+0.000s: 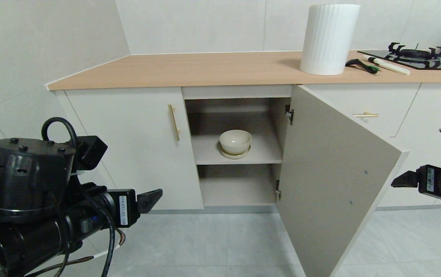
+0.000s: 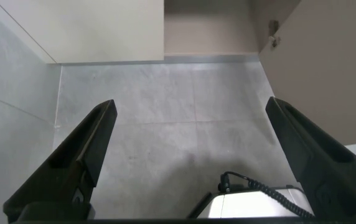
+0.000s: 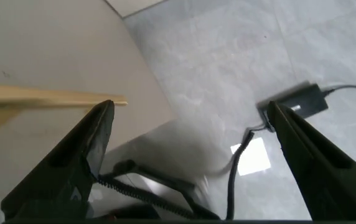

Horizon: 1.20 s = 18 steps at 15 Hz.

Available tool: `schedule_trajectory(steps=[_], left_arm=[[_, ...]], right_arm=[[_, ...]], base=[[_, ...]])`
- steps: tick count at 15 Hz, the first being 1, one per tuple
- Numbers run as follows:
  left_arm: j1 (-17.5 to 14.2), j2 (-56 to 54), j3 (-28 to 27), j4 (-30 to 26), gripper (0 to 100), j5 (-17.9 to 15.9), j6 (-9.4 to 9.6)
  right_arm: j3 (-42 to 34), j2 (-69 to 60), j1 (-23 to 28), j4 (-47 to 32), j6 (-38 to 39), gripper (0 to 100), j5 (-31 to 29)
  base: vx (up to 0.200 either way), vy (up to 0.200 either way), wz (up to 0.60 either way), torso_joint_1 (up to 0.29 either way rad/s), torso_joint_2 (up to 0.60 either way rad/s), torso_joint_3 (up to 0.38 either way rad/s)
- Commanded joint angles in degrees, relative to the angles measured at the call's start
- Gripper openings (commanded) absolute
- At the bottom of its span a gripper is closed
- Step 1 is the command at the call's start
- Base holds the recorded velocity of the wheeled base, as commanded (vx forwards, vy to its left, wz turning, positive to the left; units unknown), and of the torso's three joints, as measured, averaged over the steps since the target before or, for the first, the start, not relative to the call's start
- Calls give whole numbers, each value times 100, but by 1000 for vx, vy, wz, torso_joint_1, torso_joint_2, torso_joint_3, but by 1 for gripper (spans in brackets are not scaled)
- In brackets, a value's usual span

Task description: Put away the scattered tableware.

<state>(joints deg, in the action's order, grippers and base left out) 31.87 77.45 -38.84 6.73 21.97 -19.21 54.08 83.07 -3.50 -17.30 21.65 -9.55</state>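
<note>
Bowl (image 1: 235,141): sitting on a small plate (image 1: 235,155) on the upper shelf (image 1: 208,153) of the open cupboard, near the front edge, upright and settled.
Left end effector (image 2: 190,106): fingers spread wide, nothing between them, hanging low over the floor tiles in front of the closed left door.
Right end effector (image 3: 189,107): also released and empty, out on the far side of the cupboard door (image 1: 332,173), which is swung wide open towards the room.
Handle (image 3: 47,96): a brass bar just beside one right finger in the wrist view; I can't tell for sure which panel it belongs to.
Step in hand: as I read it, the bowl is stowed and the door is what needs dealing with.
How to do it well: push with a flat finger on the door's outer face near its free edge, far from the hinges (image 1: 289,113), so it takes little force.
Pace: ease it round in an arc and slow down near the frame so it doesn't slam and rattle the bowl on its plate.
Watch out: keep the left arm low and back, because the swinging panel sweeps the space in front of the shelves.
Worktop (image 1: 189,69): two utensils (image 1: 388,64) lie by the hob beside a tall white ribbed cylinder (image 1: 329,38); if they count as tableware, the door is better left open until they're in.
</note>
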Motion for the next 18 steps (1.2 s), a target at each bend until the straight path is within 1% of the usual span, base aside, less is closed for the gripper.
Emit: schedule_trajectory(steps=[1,4,7,10,13,14,17,18], left_arm=[[4,-2,-1,4,100,1,-4],[4,-19,-1,4,100,1,-4],[4,-19,-10,4,100,1,-4],[4,-37,-10,4,100,1,-4],[4,-45,-18,4,100,1,-4],[4,-54,-27,4,100,1,-4],[4,-54,-27,4,100,1,-4],[4,-54,-18,4,100,1,-4]], right_arm=[[-82,219,-19,244,155,100,23],[-301,377,-134,825,340,100,357],[-574,438,-432,1290,463,100,445],[-811,491,-916,1668,516,100,445],[-767,781,-1549,1897,656,100,454],[-758,904,-1760,2073,656,100,454],[-635,1379,-2146,2732,621,100,462],[-433,1686,-2243,2969,586,100,497]], base=[[0,0,0,0,0,0],[0,0,0,0,0,0],[0,0,0,0,0,0],[0,0,0,0,0,0],[0,0,0,0,0,0],[0,0,0,0,0,0],[0,0,0,0,0,0],[0,0,0,0,0,0]])
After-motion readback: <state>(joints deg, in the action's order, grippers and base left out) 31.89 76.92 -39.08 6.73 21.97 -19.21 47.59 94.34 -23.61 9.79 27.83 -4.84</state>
